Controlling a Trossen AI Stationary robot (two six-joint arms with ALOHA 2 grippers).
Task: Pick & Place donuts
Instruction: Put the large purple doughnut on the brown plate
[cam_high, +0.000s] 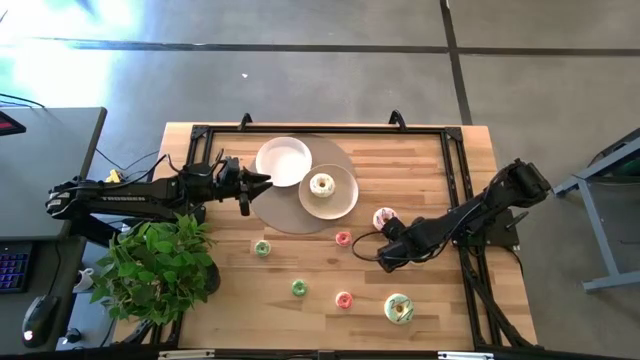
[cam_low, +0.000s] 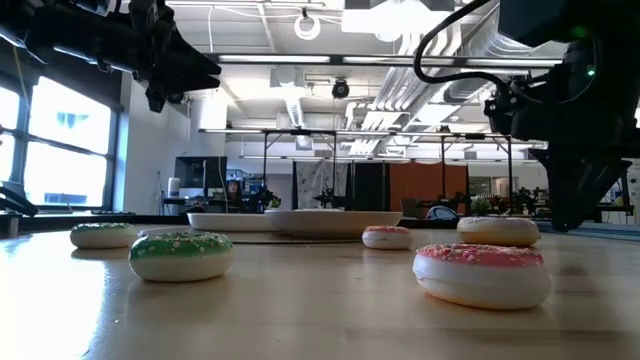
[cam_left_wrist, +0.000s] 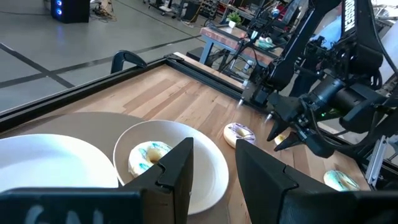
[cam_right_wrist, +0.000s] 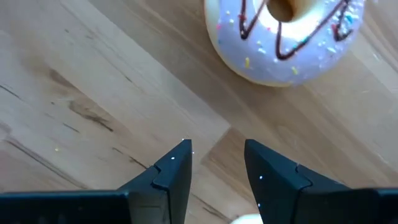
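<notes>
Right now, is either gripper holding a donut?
No: the right gripper is open over bare wood beside the lavender-frosted donut, and the left gripper is open and empty above the beige plate.

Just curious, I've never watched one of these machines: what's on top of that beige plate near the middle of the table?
One white-frosted donut sits on the beige plate. Nothing else shows on it; the plate surface directly beneath the donut is covered.

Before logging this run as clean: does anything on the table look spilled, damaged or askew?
Nothing stands out. One donut sits on the beige plate; the other donuts, like the green one, lie flat and scattered on the wooden table. The white plate sits level.
</notes>
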